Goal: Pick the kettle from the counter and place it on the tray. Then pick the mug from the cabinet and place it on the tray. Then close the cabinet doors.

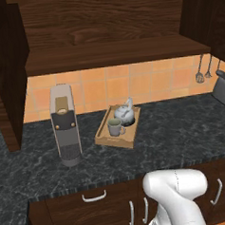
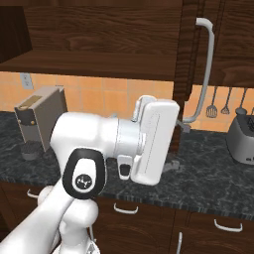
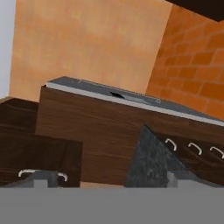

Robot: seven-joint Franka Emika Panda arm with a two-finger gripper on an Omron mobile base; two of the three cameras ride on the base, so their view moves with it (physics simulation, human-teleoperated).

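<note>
A large dark wood cabinet [image 1: 109,36] hangs on the wall with its shelf bare and both doors swung open; the right door [image 2: 191,54] shows its long silver bar handle [image 2: 207,59]. Below runs the dark speckled stone desk [image 1: 182,128], backed by orange tiles. A tall coffee machine [image 1: 65,125] stands at the left of it. Just to its right lies the tan wooden tray [image 1: 117,138], which holds the silver kettle [image 1: 124,113] toward the wall and the grey mug [image 1: 115,128] in front, close together. The white arm [image 2: 109,144] is raised in front of the open right door, and its jaws stand wide apart, holding nothing.
</note>
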